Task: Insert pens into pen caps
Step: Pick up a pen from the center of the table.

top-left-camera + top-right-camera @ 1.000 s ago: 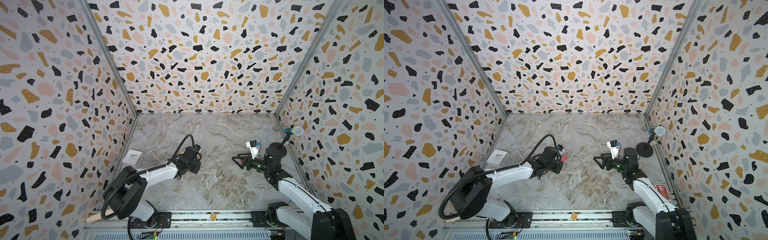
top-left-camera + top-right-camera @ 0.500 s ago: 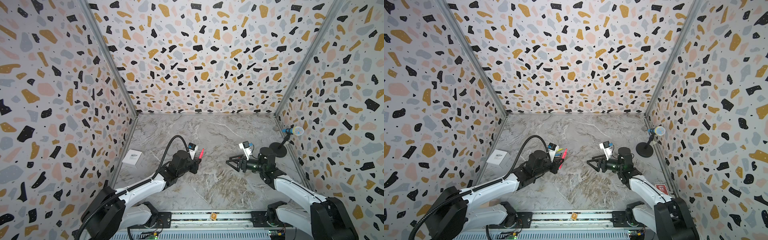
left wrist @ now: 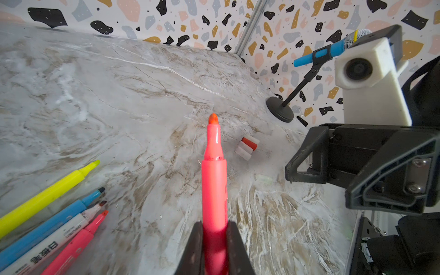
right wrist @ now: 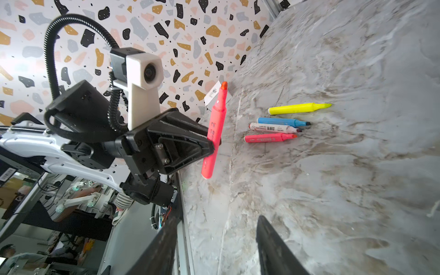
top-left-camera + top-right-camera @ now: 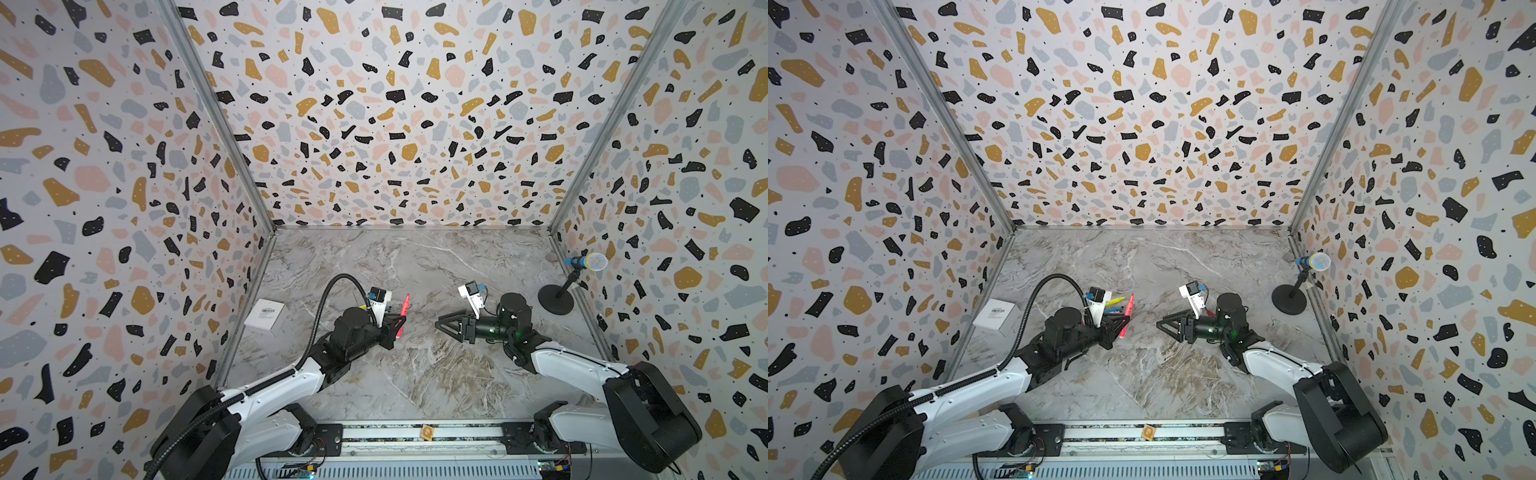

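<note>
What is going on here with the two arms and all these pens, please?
The left gripper is shut on an uncapped pink pen, held above the table. The right gripper faces it, fingers apart and empty. Four more uncapped pens lie side by side on the table: a yellow pen, a blue pen, a white pen and a second pink pen. A few loose caps, one red-orange, lie on the table too; nothing is capped yet.

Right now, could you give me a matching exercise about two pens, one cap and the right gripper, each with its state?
1. raised pink pen
2. yellow pen
3. red-orange cap
4. right gripper

a. open, holding nothing
b. lying beside the blue pen
c. clamped in the left gripper
d. lying apart from the pens

Pairs: 1-c, 2-b, 3-d, 4-a
</note>
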Controlling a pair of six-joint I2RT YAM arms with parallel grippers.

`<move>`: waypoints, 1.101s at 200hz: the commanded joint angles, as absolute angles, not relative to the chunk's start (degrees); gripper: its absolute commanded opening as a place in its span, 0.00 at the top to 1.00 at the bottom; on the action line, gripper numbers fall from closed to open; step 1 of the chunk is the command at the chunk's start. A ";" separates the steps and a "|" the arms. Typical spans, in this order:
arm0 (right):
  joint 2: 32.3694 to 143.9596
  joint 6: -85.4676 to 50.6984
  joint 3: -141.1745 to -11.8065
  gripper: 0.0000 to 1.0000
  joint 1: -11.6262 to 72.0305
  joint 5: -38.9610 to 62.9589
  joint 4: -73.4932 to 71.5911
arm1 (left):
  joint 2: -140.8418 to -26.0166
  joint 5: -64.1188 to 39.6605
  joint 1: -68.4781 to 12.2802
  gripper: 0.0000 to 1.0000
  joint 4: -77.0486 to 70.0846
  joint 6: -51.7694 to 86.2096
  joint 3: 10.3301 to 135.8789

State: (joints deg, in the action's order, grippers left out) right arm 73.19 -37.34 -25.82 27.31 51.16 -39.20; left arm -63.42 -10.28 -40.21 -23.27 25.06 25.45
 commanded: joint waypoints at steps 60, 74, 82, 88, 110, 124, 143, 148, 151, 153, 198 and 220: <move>80.51 -39.14 -35.18 0.49 32.02 48.86 -44.62 | -62.57 -11.56 -41.74 1.00 -29.93 26.76 24.31; 81.48 -39.37 -35.81 0.50 32.95 48.70 -45.20 | -62.58 -11.59 -41.94 1.00 -30.25 26.97 24.11; 82.01 -39.51 -36.15 0.50 33.40 48.69 -45.54 | -62.58 -11.60 -42.09 1.00 -30.56 27.07 24.06; 82.36 -39.62 -36.37 0.50 33.52 48.61 -45.66 | -62.57 -11.55 -42.18 1.00 -30.65 27.15 24.02; 83.59 -40.20 -36.99 0.53 34.00 48.59 -46.68 | -62.58 -11.60 -42.45 1.00 -31.10 27.33 23.92; 84.25 -40.67 -37.26 0.55 34.16 48.60 -47.50 | -62.75 -11.75 -42.58 1.00 -31.20 27.33 24.04; 85.26 -40.83 -38.24 0.56 34.44 48.92 -47.82 | -63.01 -11.77 -42.79 1.00 -31.46 27.38 24.02; 85.56 -40.87 -38.51 0.56 34.53 48.95 -47.81 | -63.10 -11.84 -42.89 1.00 -31.55 27.42 24.01; 85.72 -40.95 -38.68 0.56 34.54 48.95 -47.86 | -63.10 -11.86 -42.89 1.00 -31.55 27.49 24.00; 85.83 -41.00 -38.74 0.56 34.58 48.98 -47.89 | -63.15 -11.82 -42.93 1.00 -31.55 27.50 24.02; 87.21 -42.43 -39.63 0.61 35.23 49.39 -50.16 | -63.76 -12.03 -43.39 1.00 -32.17 27.65 24.18; 87.47 -42.45 -39.94 0.64 35.57 49.66 -50.36 | -64.05 -12.19 -43.67 1.00 -32.30 27.68 24.12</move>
State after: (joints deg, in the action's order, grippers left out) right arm 87.37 -41.95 -37.85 35.05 48.71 -48.16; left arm -63.68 -11.55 -43.07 -28.80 27.68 24.67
